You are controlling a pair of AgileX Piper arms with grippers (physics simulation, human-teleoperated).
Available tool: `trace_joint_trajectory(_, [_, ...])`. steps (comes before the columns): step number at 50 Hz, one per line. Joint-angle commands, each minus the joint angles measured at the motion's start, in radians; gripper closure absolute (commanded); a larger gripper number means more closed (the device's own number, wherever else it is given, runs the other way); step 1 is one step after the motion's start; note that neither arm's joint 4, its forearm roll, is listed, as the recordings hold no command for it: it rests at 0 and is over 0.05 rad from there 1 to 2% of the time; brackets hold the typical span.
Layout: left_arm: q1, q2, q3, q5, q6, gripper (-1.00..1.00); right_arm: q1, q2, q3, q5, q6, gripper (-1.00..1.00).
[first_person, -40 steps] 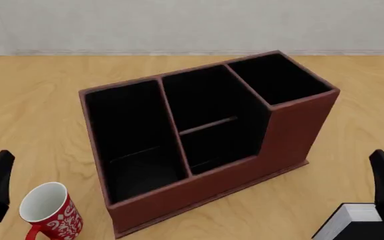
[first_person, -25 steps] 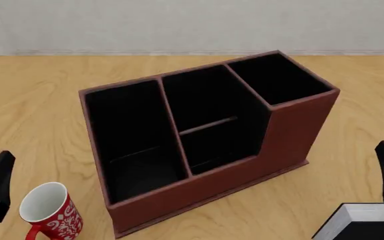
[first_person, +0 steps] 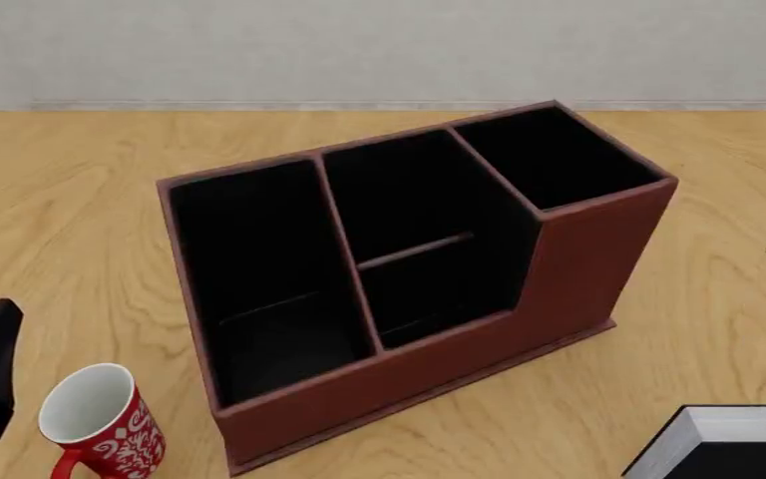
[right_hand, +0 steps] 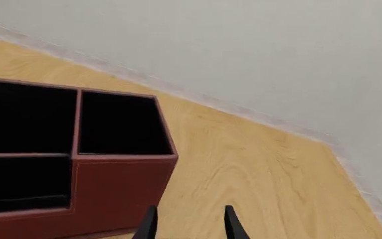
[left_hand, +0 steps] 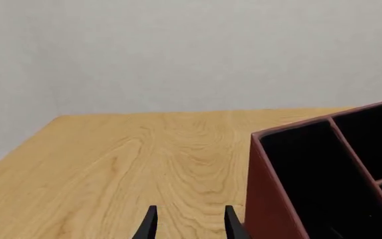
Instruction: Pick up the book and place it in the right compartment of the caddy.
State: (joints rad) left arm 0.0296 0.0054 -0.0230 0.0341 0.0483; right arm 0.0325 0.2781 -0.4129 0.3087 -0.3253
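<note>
Both grippers have their fingers apart and hold nothing: the left gripper (left_hand: pixel 187 224) is beside the caddy's (first_person: pixel 397 379) wide end, the right gripper (right_hand: pixel 187 224) near the right compartment (first_person: pixel 557 155). The book (first_person: pixel 736 449) stands upright on the table (first_person: pixel 64 200) at the front right, a red mug (first_person: pixel 97 424) front left.

Left end effector (left_hand: pixel 187 224) and right end effector (right_hand: pixel 187 223) both hover, fingers parted, holding nothing.

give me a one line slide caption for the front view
Empty four-section caddy at table centre, red mug front left, black book front right, both hands at the frame edges.
</note>
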Motion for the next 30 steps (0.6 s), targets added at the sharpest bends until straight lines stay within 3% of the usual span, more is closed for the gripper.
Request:
trace_joint_trajectory(1, [0.007,0.000,-0.014,0.016,0.004,-1.00,0.006,0.087,-0.155,0.121,-0.121,-1.00])
trace_joint_trajectory(17, [0.013,0.018,-0.028,0.019,0.028,-1.00,0.027,0.233,-0.358,0.322,-0.264,-1.00])
trace_joint_trajectory(30, [0.011,0.000,-0.019,0.037,0.036,-1.00,0.052,0.271,-0.419,0.546,-0.399,-1.00])
